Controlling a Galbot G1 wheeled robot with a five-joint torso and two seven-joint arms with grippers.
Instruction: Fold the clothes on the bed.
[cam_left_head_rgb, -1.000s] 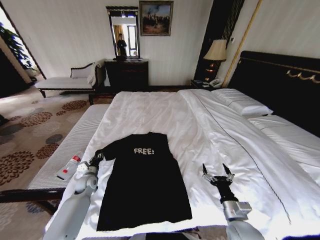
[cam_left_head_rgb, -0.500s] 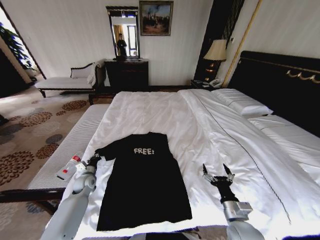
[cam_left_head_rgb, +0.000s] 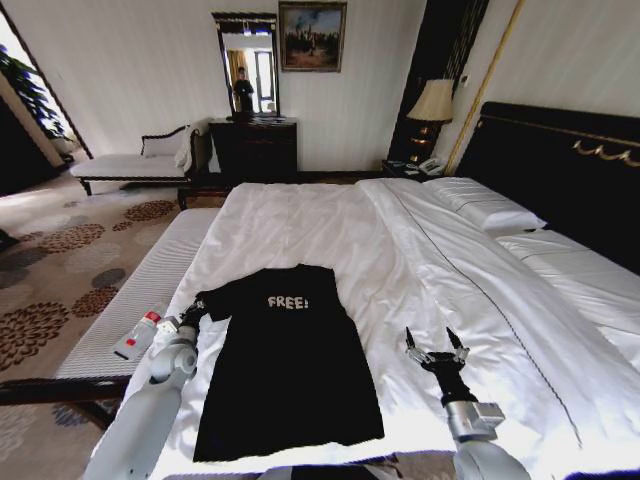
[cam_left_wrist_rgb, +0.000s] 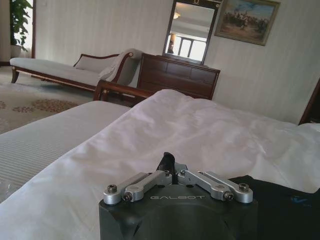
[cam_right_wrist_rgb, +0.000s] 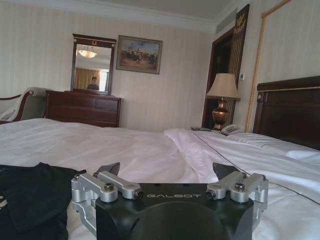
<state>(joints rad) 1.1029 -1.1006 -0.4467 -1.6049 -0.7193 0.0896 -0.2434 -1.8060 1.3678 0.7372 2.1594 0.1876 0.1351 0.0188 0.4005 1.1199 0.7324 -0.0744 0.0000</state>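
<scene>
Since the earlier frames the left gripper (cam_left_head_rgb: 188, 317) has risen slightly; its fingers are pinched closed on the sleeve of the black T-shirt (cam_left_head_rgb: 285, 370). The shirt lies flat near the foot edge, long axis running across the bed, collar away. The left arm is nearest, low and extended. The right gripper (cam_left_head_rgb: 436, 349) hovers above the duvet (cam_left_head_rgb: 420, 260) well right of the shirt, jaws spread wide.
</scene>
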